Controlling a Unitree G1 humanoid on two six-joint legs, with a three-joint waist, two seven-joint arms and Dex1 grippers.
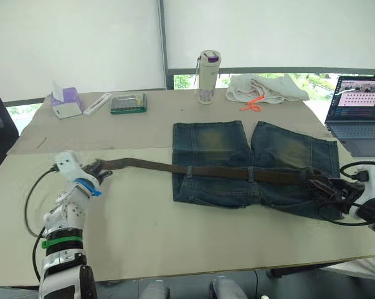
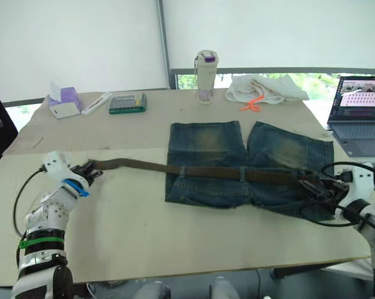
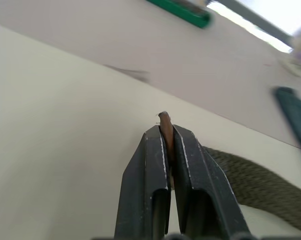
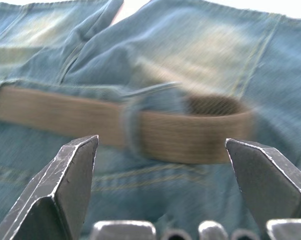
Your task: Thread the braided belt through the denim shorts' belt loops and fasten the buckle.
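Note:
The denim shorts (image 1: 237, 149) lie flat mid-table, waistband toward me. The braided belt (image 1: 144, 164) runs along the waistband under several belt loops (image 1: 189, 170) and trails off to the left over the table. My left gripper (image 1: 99, 169) is shut on the belt's left tip (image 3: 164, 120). At the shorts' right end my right gripper (image 1: 324, 187) stands open, its fingers (image 4: 70, 170) spread on either side of the belt's right end (image 4: 215, 130) beside a loop (image 4: 133, 125). The buckle is hidden.
At the back of the table are a tissue box (image 1: 65, 101), a green case (image 1: 128, 103), a bottle (image 1: 208, 76) and a white cloth (image 1: 265, 88). A laptop (image 1: 359, 112) stands open at the right. Black cables hang by both wrists.

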